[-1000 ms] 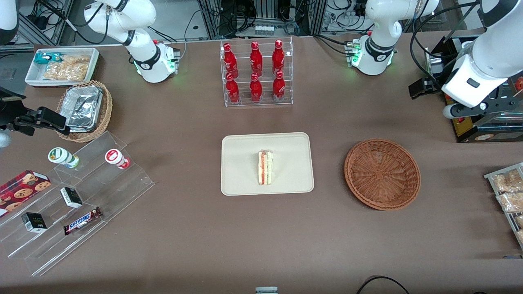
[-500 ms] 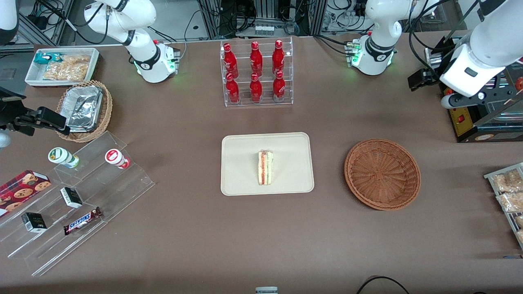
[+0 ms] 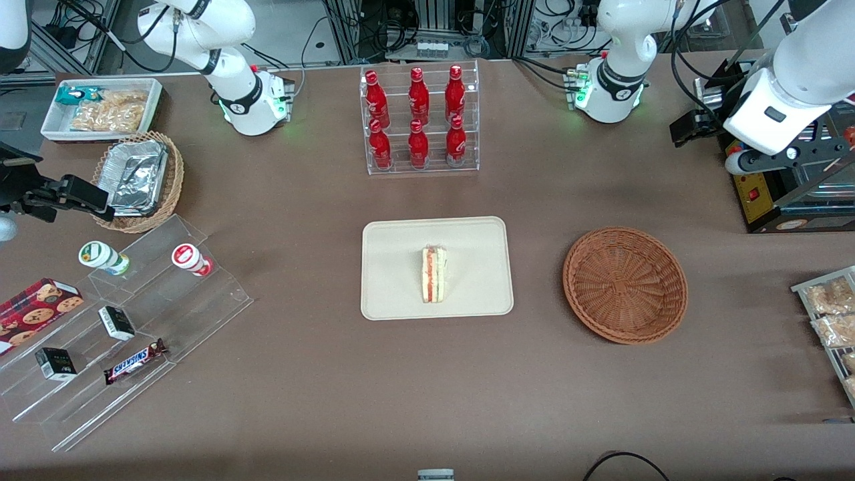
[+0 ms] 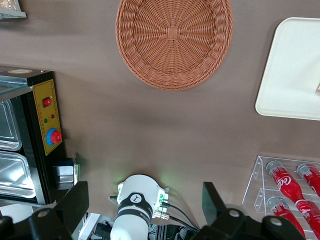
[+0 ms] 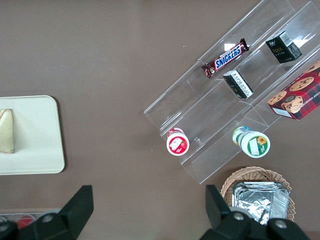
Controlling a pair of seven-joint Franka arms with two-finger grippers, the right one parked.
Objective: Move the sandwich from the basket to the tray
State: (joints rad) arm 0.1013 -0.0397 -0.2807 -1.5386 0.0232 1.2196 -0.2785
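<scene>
The sandwich (image 3: 434, 274) lies on the cream tray (image 3: 394, 267) in the middle of the table, its pink and green filling edge showing; the right wrist view also catches the sandwich (image 5: 7, 131) on the tray (image 5: 35, 135). The reddish-brown basket (image 3: 624, 285) beside the tray, toward the working arm's end, holds nothing. In the left wrist view the basket (image 4: 174, 40) and a corner of the tray (image 4: 295, 70) lie far below. My gripper (image 3: 691, 127) hangs high above the table's edge at the working arm's end, farther from the front camera than the basket. The gripper (image 4: 144, 190) is open with nothing between its fingers.
A clear rack of red bottles (image 3: 419, 120) stands farther from the camera than the tray. A black machine with red buttons (image 3: 768, 197) sits under my arm, and snack packets (image 3: 831, 314) lie nearer. Acrylic steps (image 3: 133, 321), a foil-filled basket (image 3: 137, 177) and a white bin (image 3: 100, 107) are at the parked arm's end.
My arm has risen a little and drifted away from the front camera near the black machine. The sandwich, tray and basket have not moved.
</scene>
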